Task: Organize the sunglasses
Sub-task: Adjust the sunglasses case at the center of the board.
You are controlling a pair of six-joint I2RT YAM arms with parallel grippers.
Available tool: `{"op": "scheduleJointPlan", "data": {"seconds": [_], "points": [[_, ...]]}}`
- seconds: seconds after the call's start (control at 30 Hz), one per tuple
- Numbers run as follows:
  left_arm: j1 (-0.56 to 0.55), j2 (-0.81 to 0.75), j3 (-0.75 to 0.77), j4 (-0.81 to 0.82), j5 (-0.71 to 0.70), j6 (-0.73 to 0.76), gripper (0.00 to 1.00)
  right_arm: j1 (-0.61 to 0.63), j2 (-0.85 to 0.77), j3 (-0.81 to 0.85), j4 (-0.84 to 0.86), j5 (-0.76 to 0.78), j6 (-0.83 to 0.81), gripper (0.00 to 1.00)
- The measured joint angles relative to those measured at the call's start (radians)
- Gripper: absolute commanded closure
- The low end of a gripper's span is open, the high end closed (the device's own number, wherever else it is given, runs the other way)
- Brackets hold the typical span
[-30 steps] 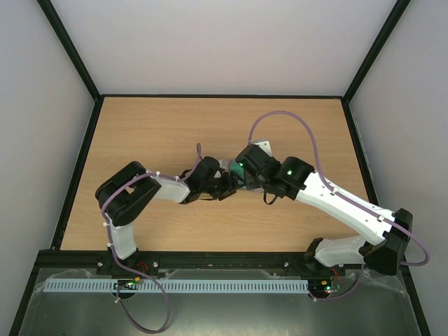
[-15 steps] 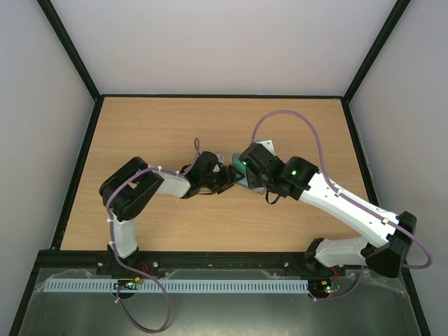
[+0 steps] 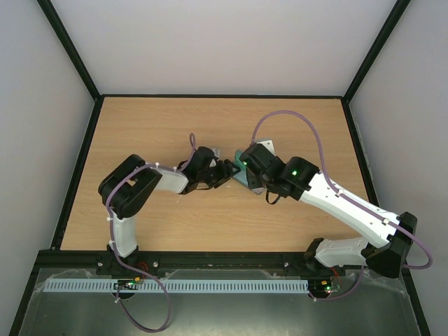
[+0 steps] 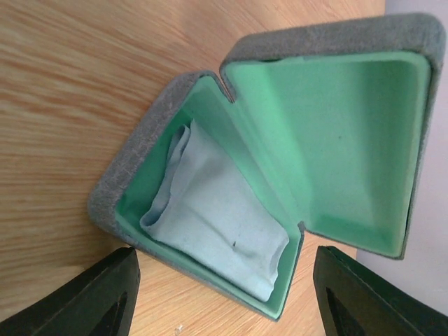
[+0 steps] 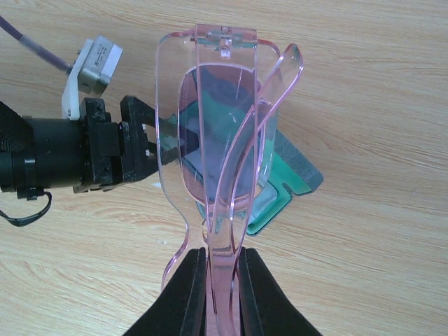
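The sunglasses (image 5: 210, 140), pink and see-through with folded arms, stand on edge in my right gripper (image 5: 222, 255), which is shut on them just above the case. The grey hard case (image 4: 336, 140) lies open on the table, green inside, with a light blue cloth (image 4: 217, 217) in its lower half. My left gripper (image 4: 225, 280) is open. Its black fingers (image 4: 98, 294) flank the case's near end without pinching it. From above, both grippers meet at mid-table over the case (image 3: 240, 175), and the right wrist (image 3: 255, 162) hides the sunglasses.
The wooden table (image 3: 154, 126) is bordered by a black frame, with grey walls behind it. The right arm's purple cable (image 3: 287, 115) loops above the far half. The left arm's elbow (image 3: 129, 185) sits at the near left.
The left gripper has shifted a little toward the far side, staying at the case. The right wrist has edged slightly to the right with the sunglasses still in its grip.
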Motion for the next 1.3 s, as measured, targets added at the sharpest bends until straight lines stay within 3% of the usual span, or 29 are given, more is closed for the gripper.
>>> {"op": "scheduleJointPlan", "data": {"seconds": [0.3, 0.57, 0.7, 1.3], "points": [[0.029, -0.01, -0.006, 0.0, -0.002, -0.003, 0.29, 0.0, 0.0, 0.0, 0.0, -0.003, 0.0, 0.93], [0.031, -0.141, -0.157, 0.024, -0.018, -0.047, 0.31, 0.0, -0.002, -0.01, 0.002, -0.008, 0.0, 0.93], [0.031, -0.14, -0.174, 0.037, -0.017, -0.07, 0.5, 0.0, -0.002, -0.016, 0.005, -0.013, -0.001, 0.93], [0.028, 0.032, -0.013, 0.117, -0.002, -0.113, 0.58, 0.0, -0.002, -0.027, 0.008, -0.019, -0.014, 0.93]]}}
